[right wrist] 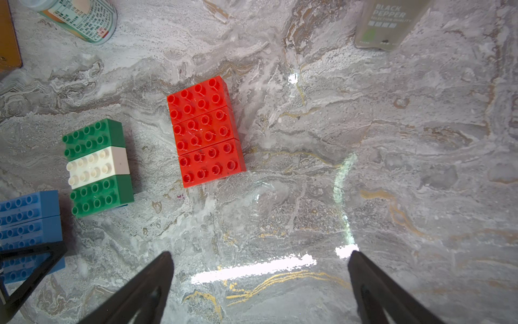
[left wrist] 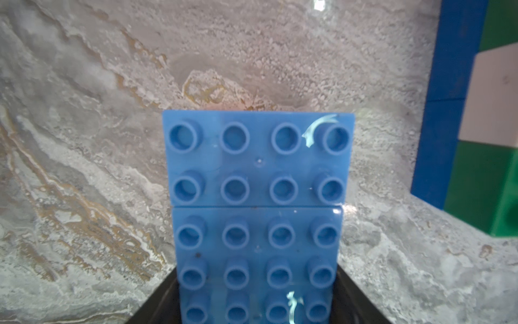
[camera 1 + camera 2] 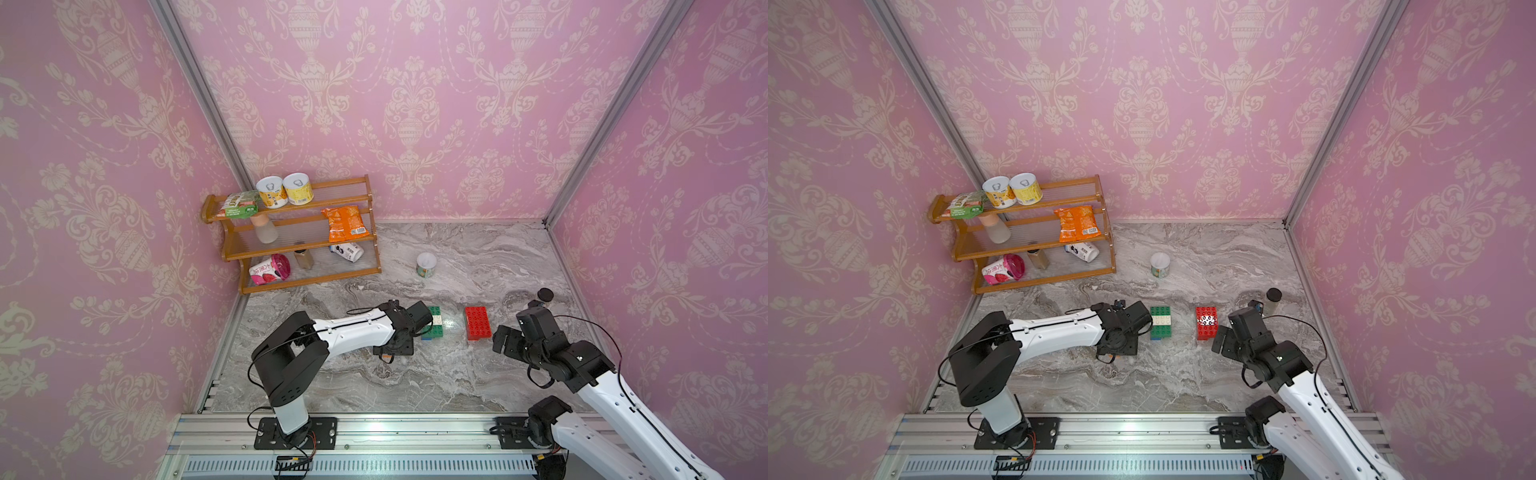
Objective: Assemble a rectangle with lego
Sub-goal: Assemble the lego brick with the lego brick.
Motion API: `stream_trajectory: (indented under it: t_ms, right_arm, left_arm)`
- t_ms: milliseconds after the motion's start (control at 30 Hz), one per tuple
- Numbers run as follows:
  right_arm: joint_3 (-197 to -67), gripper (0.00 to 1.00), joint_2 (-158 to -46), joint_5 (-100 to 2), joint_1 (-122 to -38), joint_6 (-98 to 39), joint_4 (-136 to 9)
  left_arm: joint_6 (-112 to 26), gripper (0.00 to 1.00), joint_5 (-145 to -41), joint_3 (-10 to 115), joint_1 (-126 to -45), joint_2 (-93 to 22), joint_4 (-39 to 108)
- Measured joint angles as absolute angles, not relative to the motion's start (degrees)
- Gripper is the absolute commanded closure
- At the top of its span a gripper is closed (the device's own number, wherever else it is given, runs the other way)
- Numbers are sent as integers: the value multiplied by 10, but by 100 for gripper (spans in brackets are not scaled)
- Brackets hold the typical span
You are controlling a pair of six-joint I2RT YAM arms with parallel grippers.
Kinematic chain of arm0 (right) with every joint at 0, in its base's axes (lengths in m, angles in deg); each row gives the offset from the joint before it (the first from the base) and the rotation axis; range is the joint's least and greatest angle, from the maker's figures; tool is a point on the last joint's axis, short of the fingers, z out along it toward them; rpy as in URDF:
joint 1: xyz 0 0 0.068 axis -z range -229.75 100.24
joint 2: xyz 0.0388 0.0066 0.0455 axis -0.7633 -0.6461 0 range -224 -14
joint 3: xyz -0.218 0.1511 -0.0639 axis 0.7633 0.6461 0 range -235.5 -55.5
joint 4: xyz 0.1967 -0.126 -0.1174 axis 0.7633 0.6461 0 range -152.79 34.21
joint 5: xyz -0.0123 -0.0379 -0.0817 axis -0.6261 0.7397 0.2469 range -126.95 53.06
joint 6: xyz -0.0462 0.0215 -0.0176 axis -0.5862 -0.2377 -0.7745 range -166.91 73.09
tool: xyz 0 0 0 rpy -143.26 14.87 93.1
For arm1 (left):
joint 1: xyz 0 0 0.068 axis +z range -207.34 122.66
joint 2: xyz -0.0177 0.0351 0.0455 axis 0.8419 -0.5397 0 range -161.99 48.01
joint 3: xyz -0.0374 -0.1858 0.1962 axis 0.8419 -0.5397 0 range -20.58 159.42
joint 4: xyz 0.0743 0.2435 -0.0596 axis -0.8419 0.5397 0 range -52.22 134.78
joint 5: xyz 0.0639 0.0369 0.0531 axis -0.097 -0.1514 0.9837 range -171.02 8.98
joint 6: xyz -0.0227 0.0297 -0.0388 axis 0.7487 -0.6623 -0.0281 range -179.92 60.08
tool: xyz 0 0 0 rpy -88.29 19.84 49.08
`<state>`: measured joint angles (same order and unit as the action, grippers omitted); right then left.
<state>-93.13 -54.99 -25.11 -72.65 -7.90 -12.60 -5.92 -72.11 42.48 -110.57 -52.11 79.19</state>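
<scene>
Pink walls [image 3: 415, 104] close three sides of a marble tabletop [image 3: 415, 374]. An aluminium rail [image 3: 374, 428] runs along the near edge, where both arms are mounted. The near half of the marble lies bare between the arms, the widest open room in both top views. A wooden rack [image 3: 311, 281] of snacks fills the far-left corner.

At mid-table, well apart from every wall, a red block [image 3: 478, 322] of three long bricks joined side by side lies studs up. Its long axis runs from the near edge toward the far wall. To its left, across a bare strip of marble, a green-and-white block [image 3: 1160, 322] (one white brick between two green, over a blue layer) lies parallel, also studs up.

The left gripper [image 2: 256, 272], jaws about half apart, clamps the flanks of a slab of blue bricks [image 2: 258, 160]. The slab is studs up, its long axis reaching straight out from the fingers. It sits just beside the green-and-white block's near-left corner; whether it rests on the marble cannot be told.

The right gripper [image 1: 259, 254] hangs with jaws spread wide and empty over bare marble, off the red block's near-right side. A tin [image 3: 427, 264] stands beyond the blocks, and a pepper bottle [image 3: 545, 296] stands near the right wall.
</scene>
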Motion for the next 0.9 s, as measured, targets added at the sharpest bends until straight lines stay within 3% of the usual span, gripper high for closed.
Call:
stream_trajectory:
  t_ms: [467, 767, 900]
  right_arm:
    - [-931, 0, -550, -250, -726, -79, -126]
    - [-931, 0, -549, -249, -726, -79, -126]
    - [-931, 0, -549, -249, -726, -79, -126]
  left_arm:
    - [-76, 52, -715, 427, -1100, -522, 790]
    - [-75, 17, -714, 418, -1097, -503, 786]
    - [-74, 8, -709, 418, -1096, -488, 785]
